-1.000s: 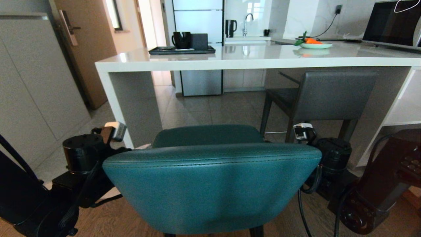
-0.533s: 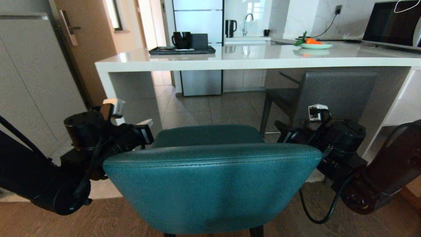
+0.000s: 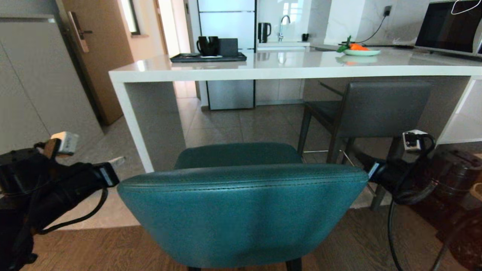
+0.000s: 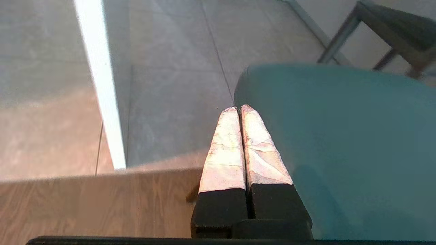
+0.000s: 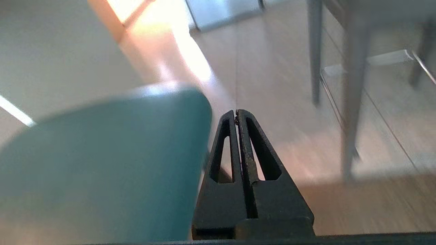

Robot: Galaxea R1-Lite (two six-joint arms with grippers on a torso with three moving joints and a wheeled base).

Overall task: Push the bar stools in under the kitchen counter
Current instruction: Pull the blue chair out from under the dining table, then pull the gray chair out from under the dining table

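The teal bar stool stands right before me, its curved back toward me and its seat just short of the kitchen counter. The dark grey bar stool sits under the counter on the right. My left gripper hangs shut and empty off the teal back's left end, apart from it; in the left wrist view this gripper lies beside the teal stool. My right gripper is shut and empty by the back's right end. In its wrist view it sits beside the teal stool.
The counter's white slab leg stands left of the teal seat. On the counter are a black tray with mugs, a plate of orange food and a microwave. A cabinet and door line the left.
Both arms rose close beside the teal seat, then swung outward: the left arm to the left, the right arm to the right. The stools have not moved.
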